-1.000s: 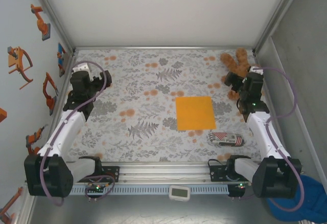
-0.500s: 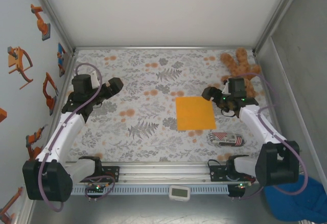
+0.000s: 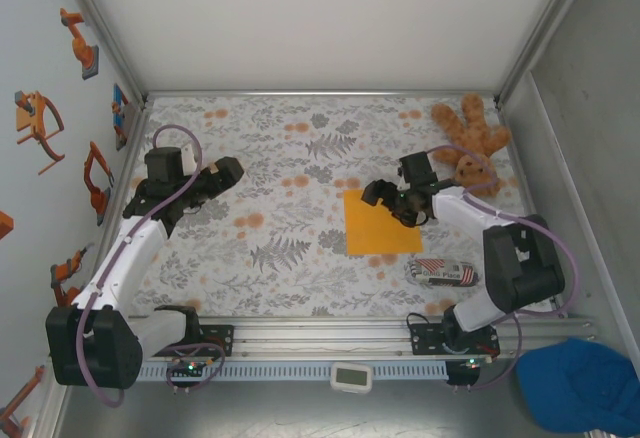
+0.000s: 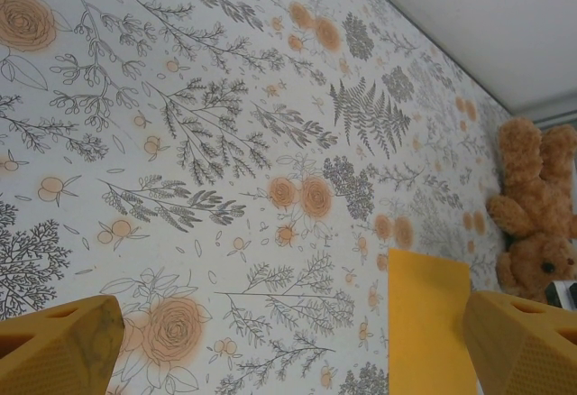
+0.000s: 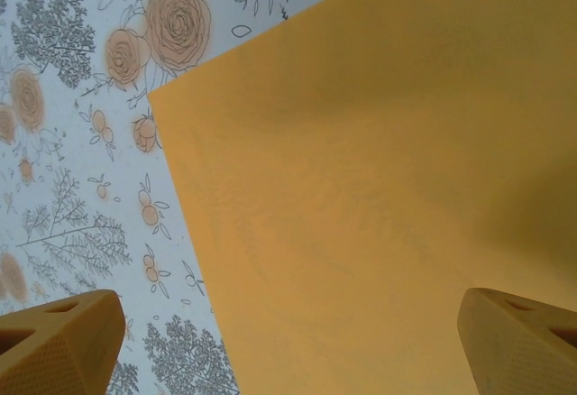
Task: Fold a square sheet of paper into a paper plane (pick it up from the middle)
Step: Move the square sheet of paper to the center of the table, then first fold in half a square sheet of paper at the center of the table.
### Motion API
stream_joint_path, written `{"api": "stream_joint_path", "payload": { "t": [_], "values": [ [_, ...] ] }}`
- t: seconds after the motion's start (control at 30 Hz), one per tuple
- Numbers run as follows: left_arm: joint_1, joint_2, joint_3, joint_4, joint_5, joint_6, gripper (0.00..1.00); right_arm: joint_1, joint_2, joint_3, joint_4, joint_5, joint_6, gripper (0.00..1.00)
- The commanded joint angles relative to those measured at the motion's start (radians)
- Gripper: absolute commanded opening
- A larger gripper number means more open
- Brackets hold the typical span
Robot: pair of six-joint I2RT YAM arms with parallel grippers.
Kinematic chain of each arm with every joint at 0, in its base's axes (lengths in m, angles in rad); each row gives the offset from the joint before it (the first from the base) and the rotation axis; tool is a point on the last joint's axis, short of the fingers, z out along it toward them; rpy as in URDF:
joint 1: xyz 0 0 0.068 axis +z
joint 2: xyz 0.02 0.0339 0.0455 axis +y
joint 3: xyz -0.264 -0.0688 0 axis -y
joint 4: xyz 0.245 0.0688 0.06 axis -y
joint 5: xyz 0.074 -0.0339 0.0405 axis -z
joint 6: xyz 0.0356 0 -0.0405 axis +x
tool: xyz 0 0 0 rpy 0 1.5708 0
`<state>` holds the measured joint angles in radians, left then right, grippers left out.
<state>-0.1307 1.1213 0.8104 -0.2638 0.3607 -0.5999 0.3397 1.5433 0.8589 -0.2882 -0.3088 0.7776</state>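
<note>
Right gripper (image 3: 392, 203): hovering over the square sheet of paper (image 3: 380, 230), fingers spread wide (sheet lying flat).
Left gripper (image 3: 226, 170): hanging well apart, fingers parted too.

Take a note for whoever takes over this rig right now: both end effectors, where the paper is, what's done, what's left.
Left end effector: open, empty, over the left side of the table, well away from the paper.
Right end effector: open, empty, over the far part of the square sheet of paper.
Sheet: flat and unfolded, right of centre. The striped packet is by its near right corner and the teddy is in the far right corner.
Done: nothing grasped or folded.
Left: pick the sheet up from the middle, then every fold.
</note>
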Motion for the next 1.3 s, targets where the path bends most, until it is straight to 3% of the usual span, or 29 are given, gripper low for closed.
{"api": "stream_joint_path", "payload": {
  "t": [0.0, 0.27, 0.47, 0.77, 0.87, 1.03, 1.27],
  "values": [
    [-0.006, 0.012, 0.002, -0.021, 0.017, -0.013, 0.96, 0.031, 0.028, 0.016, 0.024, 0.047, 0.052, 0.95],
    [-0.007, 0.041, 0.003, -0.024, 0.027, -0.022, 0.96, 0.154, 0.076, 0.005, 0.038, 0.139, 0.151, 0.96],
    [-0.009, 0.069, 0.015, -0.024, 0.033, -0.03, 0.96, 0.3, 0.13, 0.021, 0.078, 0.237, 0.294, 0.95],
    [-0.01, 0.085, 0.012, -0.039, 0.023, -0.039, 0.96, 0.526, 0.324, 0.17, 0.21, 0.195, 0.433, 0.92],
    [-0.013, 0.09, 0.014, -0.055, 0.017, -0.048, 0.96, 0.53, 0.293, 0.163, 0.319, 0.157, 0.436, 0.88],
    [-0.046, 0.106, -0.001, -0.066, 0.012, -0.132, 0.96, 0.499, 0.118, 0.175, 0.213, 0.262, 0.311, 0.85],
    [-0.25, 0.199, -0.008, -0.047, -0.079, -0.266, 0.98, 0.364, 0.122, 0.207, -0.063, 0.209, 0.061, 0.67]
  ]
}}
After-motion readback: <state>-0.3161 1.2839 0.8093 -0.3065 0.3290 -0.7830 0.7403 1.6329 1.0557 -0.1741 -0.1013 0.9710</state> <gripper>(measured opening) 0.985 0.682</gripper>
